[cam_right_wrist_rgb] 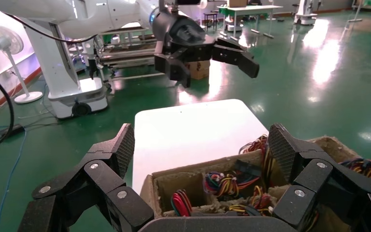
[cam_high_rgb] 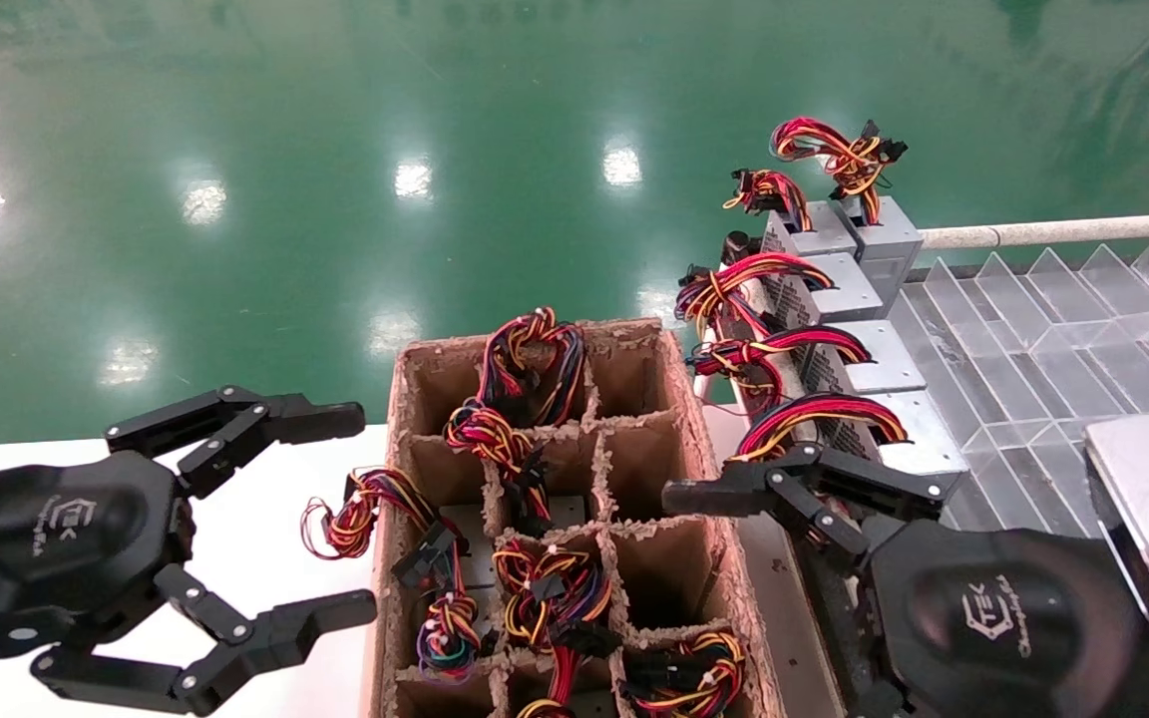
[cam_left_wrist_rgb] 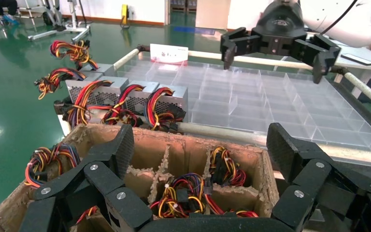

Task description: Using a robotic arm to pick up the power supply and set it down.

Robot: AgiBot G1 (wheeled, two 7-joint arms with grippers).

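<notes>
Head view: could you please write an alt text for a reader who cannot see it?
Two open black claws, left and right, hang on either side of a brown cardboard crate divided into cells, several holding bundles of coloured wires. Right of the crate, grey power supplies with looped wires stand in a row beside a clear plastic divider tray; behind is a shiny green floor.

A: Rt gripper (cam_high_rgb: 734,499), lower right of head view: only one finger shows clear, the other's cut off by the frame's bottom edge. Open or shut? Can't tell there.

B: Wrist views settle it, fingers wide apart. Its arm's cut off by the frame's bottom edge.

A: Power supplies in the cardboard crate (cam_high_rgb: 405,399), centre-bottom: mostly wire bundles show, boxes sunk behind the dividers. Front row cut off by the bottom edge.

B: Lft gripper (cam_high_rgb: 350,514), lower left: wrist runs off the left edge. Grey block at far left, too little showing to name.
</notes>
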